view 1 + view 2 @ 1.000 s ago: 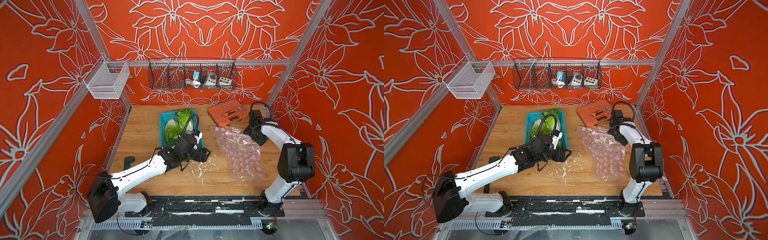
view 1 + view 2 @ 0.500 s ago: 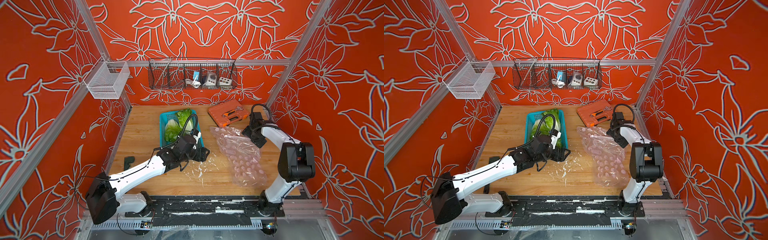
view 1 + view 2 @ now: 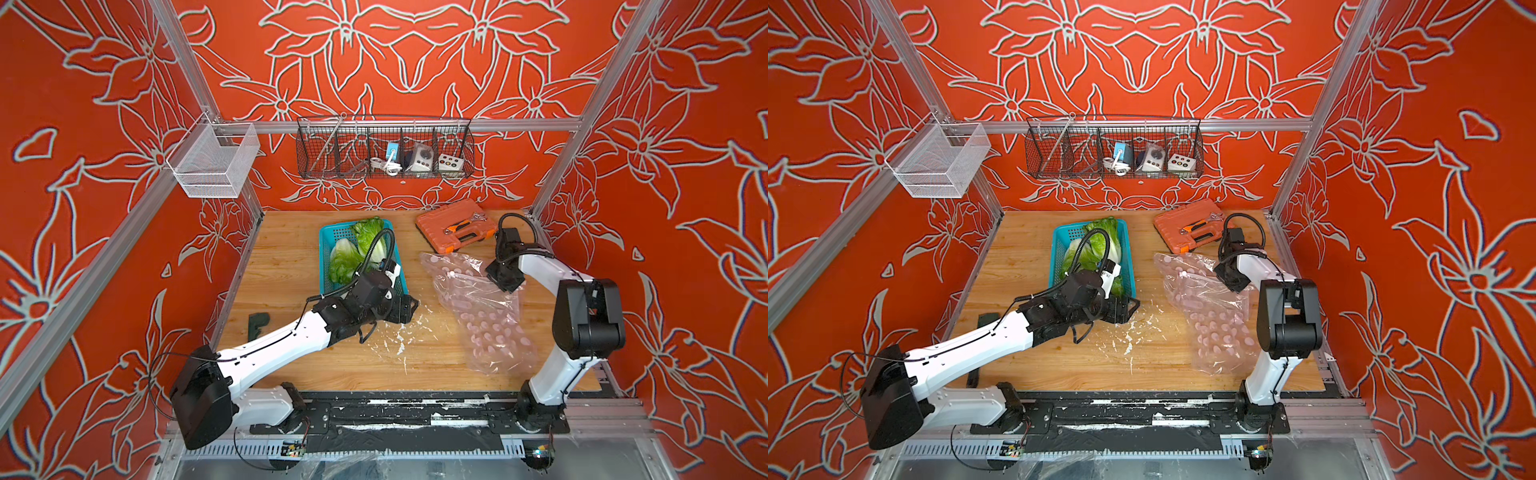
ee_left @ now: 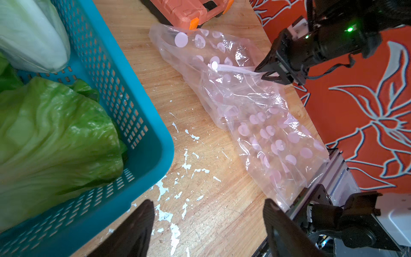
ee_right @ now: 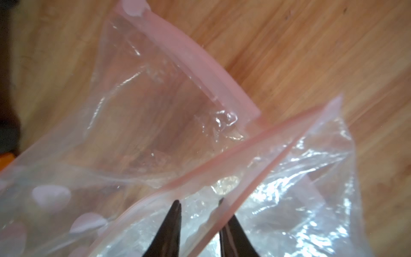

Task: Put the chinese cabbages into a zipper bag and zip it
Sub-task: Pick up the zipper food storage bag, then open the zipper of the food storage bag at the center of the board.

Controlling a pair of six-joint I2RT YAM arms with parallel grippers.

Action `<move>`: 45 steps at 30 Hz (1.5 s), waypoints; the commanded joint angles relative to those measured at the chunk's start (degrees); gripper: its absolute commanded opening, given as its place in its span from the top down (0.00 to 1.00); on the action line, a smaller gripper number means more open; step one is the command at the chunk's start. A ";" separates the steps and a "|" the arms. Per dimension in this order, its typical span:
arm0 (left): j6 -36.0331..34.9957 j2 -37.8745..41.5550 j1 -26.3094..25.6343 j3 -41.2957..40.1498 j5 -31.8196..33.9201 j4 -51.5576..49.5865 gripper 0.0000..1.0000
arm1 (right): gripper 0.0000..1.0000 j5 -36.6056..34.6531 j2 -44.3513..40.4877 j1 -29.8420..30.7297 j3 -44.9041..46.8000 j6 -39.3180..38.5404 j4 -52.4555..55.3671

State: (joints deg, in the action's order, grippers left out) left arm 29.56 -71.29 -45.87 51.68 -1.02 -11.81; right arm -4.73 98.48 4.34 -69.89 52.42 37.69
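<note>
Right gripper [image 5: 200,201] closing on the zipper bag [image 3: 478,303] lip by the pink zip strip [image 5: 244,144], and the mouth gapes. The film looks thin, slick and floppy, so it may slip.

Left gripper [image 4: 208,201] is open and empty over the table [image 3: 291,257], beside the teal basket [image 4: 142,124] corner.

The chinese cabbages [image 3: 353,253] lie in the basket. They look light with soft, tearable leaves, so grab the firm white base. The basket wall blocks a low approach. An orange tool case [image 3: 455,230] sits just behind the bag.

I get bright, even overhead light in both top views, only soft shadows on the table [image 3: 286,266], straight lines bowing toward the edges. My right wrist view is smeared, with glare on the zipper bag [image 5: 155,133]; the left wrist view is crisp
</note>
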 commanded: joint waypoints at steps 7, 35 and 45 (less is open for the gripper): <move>-3.45 3.76 4.18 9.57 2.74 -8.63 0.22 | 1.00 -8.53 -15.97 11.41 -5.32 -22.93 4.79; 9.57 -12.74 3.24 0.47 -20.21 22.98 0.23 | 1.00 29.14 -17.84 25.76 -4.11 -27.41 4.14; 5.03 -17.68 5.32 -0.75 -12.83 12.45 0.81 | 1.00 28.55 -27.36 25.88 -1.47 -24.99 10.88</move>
State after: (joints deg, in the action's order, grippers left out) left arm 36.82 -88.03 -41.71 50.98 -17.78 6.35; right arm 24.47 73.65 29.89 -71.13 26.46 44.64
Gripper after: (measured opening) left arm 0.207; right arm 0.048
